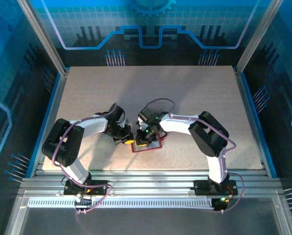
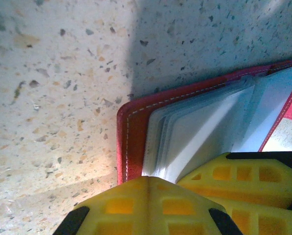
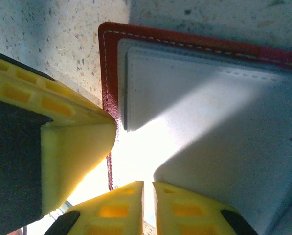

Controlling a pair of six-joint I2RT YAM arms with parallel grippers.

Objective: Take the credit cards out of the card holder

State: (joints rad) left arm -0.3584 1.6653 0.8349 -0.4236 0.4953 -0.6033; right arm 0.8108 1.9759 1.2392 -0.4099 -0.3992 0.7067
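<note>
The red card holder (image 1: 156,146) lies open on the table between the two arms, grey-silver side up. In the left wrist view its red stitched edge (image 2: 131,137) and pale plastic sleeves show. My left gripper (image 2: 148,178) is shut, its tips resting on the holder's near-left corner. My right gripper (image 3: 148,188) hovers over the grey inside (image 3: 209,122) with its jaws a narrow slit apart, nothing seen between them. The left gripper's fingers (image 3: 72,147) sit just beside it. From above, the left gripper (image 1: 128,139) and right gripper (image 1: 145,138) nearly touch. The credit cards are hidden.
The speckled tabletop (image 1: 185,93) stretches behind and to both sides of the holder. Metal frame posts and blue panels wall in the table. The rail with the arm bases (image 1: 150,183) runs along the near edge.
</note>
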